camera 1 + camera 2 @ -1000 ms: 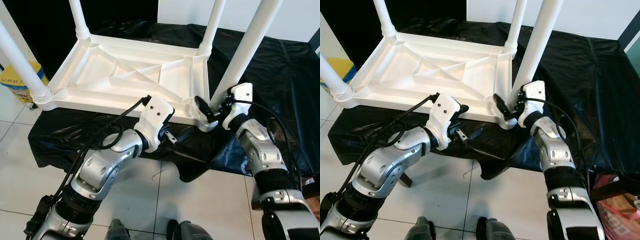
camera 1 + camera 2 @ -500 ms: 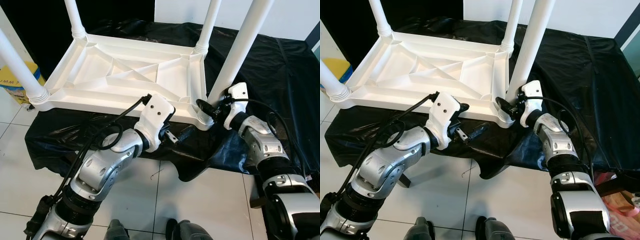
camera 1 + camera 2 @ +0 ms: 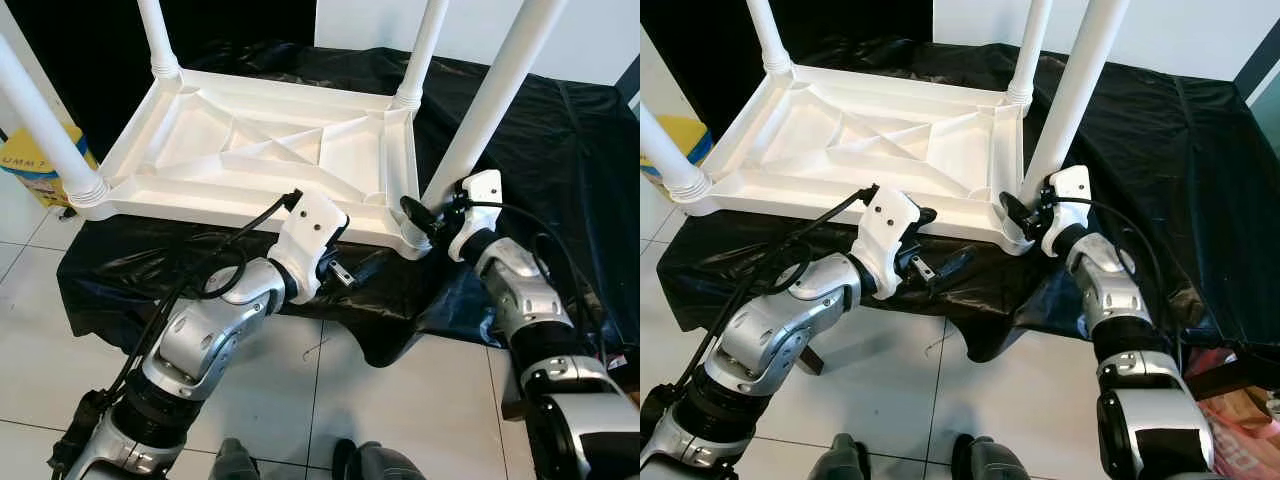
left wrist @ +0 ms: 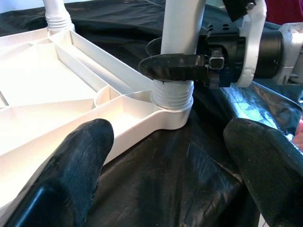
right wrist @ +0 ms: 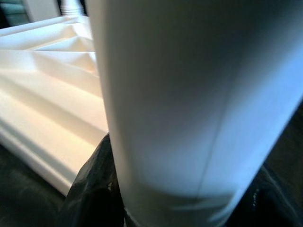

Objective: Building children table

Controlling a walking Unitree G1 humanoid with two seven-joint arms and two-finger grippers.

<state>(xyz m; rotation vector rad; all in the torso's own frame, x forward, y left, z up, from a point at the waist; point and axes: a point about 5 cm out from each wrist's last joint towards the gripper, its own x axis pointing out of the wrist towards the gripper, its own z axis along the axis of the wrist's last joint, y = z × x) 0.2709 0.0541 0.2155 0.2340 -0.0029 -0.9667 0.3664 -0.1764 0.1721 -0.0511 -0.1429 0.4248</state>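
- Black plastic sheet (image 3: 560,150) draped over a low surface, wrinkled and glossy, its edge hanging down to the floor
- White tiled floor (image 3: 400,400) with dark grout lines in the foreground
- Yellow tub (image 3: 40,165) with printed lettering at the left edge, beside the sheet
- White wall (image 3: 600,40) at the back right
- Pink packaging (image 3: 1240,415) at the lower right corner, partly cut off

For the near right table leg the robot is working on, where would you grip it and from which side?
Grip the table leg low on its round shaft, just above the threaded collar at the corner socket, coming in from the robot's right, beside the upturned table top. The right gripper already straddles it there. The shaft is smooth and leans slightly; a low hold likely gives the best control for turning.
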